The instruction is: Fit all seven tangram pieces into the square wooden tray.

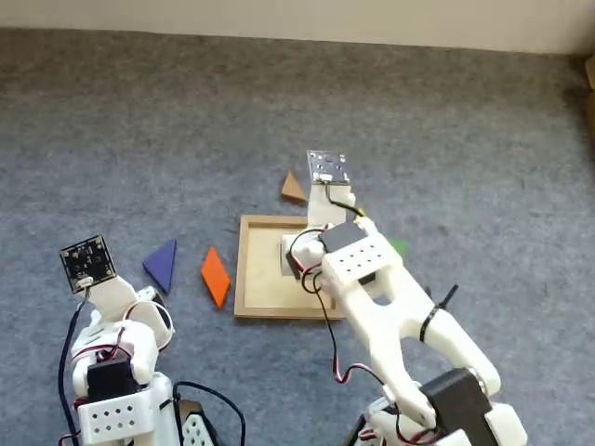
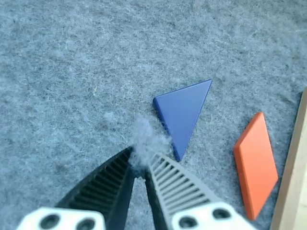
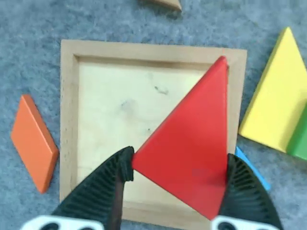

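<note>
Right gripper [image 3: 177, 165] pinches red triangle [image 3: 196, 129] over tray [image 3: 68, 120], to drop in. Left gripper [image 2: 140, 167] pressed together, blue triangle [image 2: 182, 112] just ahead.

The left gripper [image 2: 140, 167] was closed, its tips just beside a blue triangle [image 2: 183, 112]. An orange parallelogram [image 2: 255, 165] lay between this triangle and the wooden tray [image 2: 293, 182].

The surface is covered throughout by a grey, short-piled carpet [image 1: 130, 121]. Along the carpet's far edge a pale strip of wall [image 1: 279, 17] is seen. At one end of that edge a brown object [image 1: 591, 85] is cut off and cannot be identified.
</note>
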Tool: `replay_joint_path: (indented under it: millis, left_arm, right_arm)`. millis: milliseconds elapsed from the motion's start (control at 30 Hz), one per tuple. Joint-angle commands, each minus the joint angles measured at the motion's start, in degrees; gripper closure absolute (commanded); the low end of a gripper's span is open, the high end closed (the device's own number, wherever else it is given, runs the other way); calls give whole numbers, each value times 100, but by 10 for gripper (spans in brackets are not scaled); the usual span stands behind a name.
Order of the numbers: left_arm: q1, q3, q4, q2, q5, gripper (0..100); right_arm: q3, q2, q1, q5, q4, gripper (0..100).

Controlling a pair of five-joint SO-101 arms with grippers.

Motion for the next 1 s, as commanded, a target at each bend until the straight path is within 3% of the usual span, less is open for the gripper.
replay_joint_path:
  millis: [0, 200, 333, 567, 767, 967]
  left_arm:
    - [-75, 119, -44, -136, 44, 994]
    - [-75, 119, -44, -136, 44, 994]
    - [-75, 119, -44, -136, 44, 994]
    - [-75, 119, -44, -136, 44, 994]
    - [-75, 119, -44, -136, 44, 994]
    - [-75, 119, -44, -136, 44, 994]
  right_arm:
    - [-338, 57, -119, -70, -585, 807]
    - [-338, 321, -163, -132, -637, 807]
    - [-338, 558, -163, -747, -637, 803]
    - [-338, 629, -136, -800, -629, 801]
    - [-374, 620, -154, -809, -101, 705]
    - [-391, 602, -145, -791, 22, 703]
